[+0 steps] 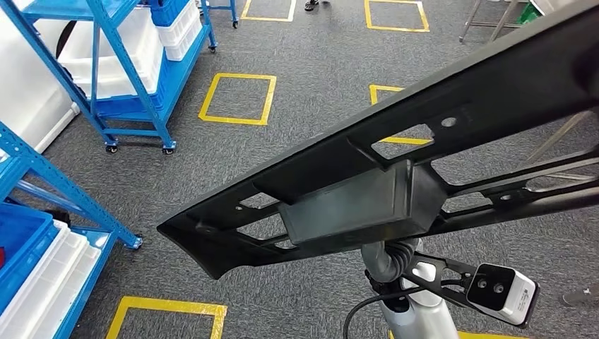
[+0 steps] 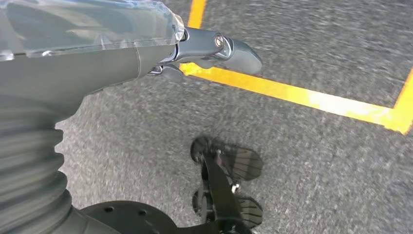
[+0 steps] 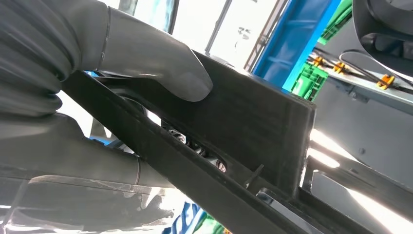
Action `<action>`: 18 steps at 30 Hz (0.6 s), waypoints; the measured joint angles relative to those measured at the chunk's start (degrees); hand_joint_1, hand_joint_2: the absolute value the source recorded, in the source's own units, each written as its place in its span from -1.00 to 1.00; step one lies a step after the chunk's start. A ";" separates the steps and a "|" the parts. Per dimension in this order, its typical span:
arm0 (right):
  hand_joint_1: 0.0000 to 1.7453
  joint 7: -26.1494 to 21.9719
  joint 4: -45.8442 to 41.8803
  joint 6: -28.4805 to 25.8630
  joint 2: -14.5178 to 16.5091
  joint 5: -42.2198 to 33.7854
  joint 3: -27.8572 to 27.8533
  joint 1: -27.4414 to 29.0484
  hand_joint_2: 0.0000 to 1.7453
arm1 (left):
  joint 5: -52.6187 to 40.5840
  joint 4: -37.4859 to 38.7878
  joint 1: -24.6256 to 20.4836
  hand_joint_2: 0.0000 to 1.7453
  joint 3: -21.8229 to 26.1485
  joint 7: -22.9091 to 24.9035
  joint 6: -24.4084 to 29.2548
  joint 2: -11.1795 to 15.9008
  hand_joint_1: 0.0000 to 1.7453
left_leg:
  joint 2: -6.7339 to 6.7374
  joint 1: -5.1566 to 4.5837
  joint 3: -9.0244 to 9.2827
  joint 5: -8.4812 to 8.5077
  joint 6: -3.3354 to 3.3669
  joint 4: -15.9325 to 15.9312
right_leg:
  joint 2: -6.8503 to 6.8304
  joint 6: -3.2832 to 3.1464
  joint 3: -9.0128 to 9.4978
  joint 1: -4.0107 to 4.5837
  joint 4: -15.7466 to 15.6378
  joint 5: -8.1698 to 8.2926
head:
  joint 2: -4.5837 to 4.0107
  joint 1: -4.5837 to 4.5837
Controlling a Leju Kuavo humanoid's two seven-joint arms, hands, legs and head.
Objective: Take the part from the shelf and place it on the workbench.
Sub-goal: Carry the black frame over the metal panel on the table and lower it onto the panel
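Observation:
A long black plastic part (image 1: 339, 201) with cut-outs and a box-shaped middle stretches slantwise across the head view, high over the floor. My right hand (image 1: 393, 258) grips it from below, just under the box section. In the right wrist view the hand (image 3: 73, 73) holds the part (image 3: 263, 126) with the thumb pressed flat on the box's side and the fingers hidden behind it. My left hand (image 2: 204, 51) hangs over the grey floor with its fingers stretched out and nothing in it.
A wheeled blue shelf (image 1: 131, 78) with white bins stands at the back left. Another blue shelf (image 1: 49, 212) with blue and white bins is close at the left. Yellow squares (image 1: 237, 99) mark the grey floor. Metal table legs (image 1: 494, 21) rise at the back right.

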 joint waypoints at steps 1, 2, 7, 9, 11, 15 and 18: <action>1.00 0.00 -0.06 -0.03 0.04 0.08 -0.06 0.07 1.00 | -0.01 0.00 0.05 1.00 0.00 -0.07 -0.04 0.00 -1.00 | -1.00 0.08 0.41 0.18 0.17 -1.33 | 0.67 0.37 -0.47 -0.07 0.29 0.02 | 0.00 0.00; 1.00 0.00 -0.18 -0.05 0.08 0.17 -0.15 0.20 1.00 | -0.01 0.00 0.07 1.00 0.01 -0.14 -0.08 0.01 -1.00 | -0.94 -0.06 0.46 -0.03 0.50 -1.51 | 1.35 0.77 -0.86 -0.12 0.38 0.16 | 0.00 0.00; 1.00 -0.01 -1.34 0.30 0.10 0.28 -1.11 1.21 1.00 | 0.13 0.00 -0.12 1.00 0.02 -0.33 -0.03 0.17 -1.00 | 2.80 -0.25 1.07 0.41 2.38 -2.55 | -3.30 2.18 -4.14 -0.12 6.13 -2.65 | 0.00 0.01; 1.00 0.00 -1.43 0.52 0.10 0.33 -1.36 1.47 1.00 | 0.14 0.00 0.02 1.00 0.02 -0.37 -0.01 0.26 -1.00 | 4.57 -0.63 1.16 0.20 2.74 -2.58 | -5.34 2.49 -8.08 -0.32 13.40 -5.48 | 0.00 0.01; 1.00 0.00 -1.43 0.70 0.10 0.54 -1.72 1.92 1.00 | 0.09 0.00 0.06 1.00 0.02 -0.39 0.00 0.34 -1.00 | 6.22 -0.80 1.36 -0.08 2.76 -2.57 | -5.89 2.59 -9.42 -0.52 15.49 -5.10 | 0.00 0.01; 1.00 0.00 -1.66 0.81 0.11 1.08 -2.02 2.28 1.00 | -0.03 0.00 -0.12 1.00 0.02 -0.43 0.00 0.38 -1.00 | 8.56 -1.05 2.52 -1.07 2.00 -2.57 | -9.17 1.76 -2.65 0.03 2.68 0.54 | 0.00 0.01; 1.00 0.00 -2.02 0.67 0.12 1.10 -2.11 2.58 1.00 | -0.13 0.00 -0.25 1.00 0.02 -0.43 -0.01 0.40 -1.00 | 10.07 -1.23 3.22 -1.66 1.09 -2.77 | -8.93 0.55 -1.69 0.71 0.56 0.32 | 0.00 0.01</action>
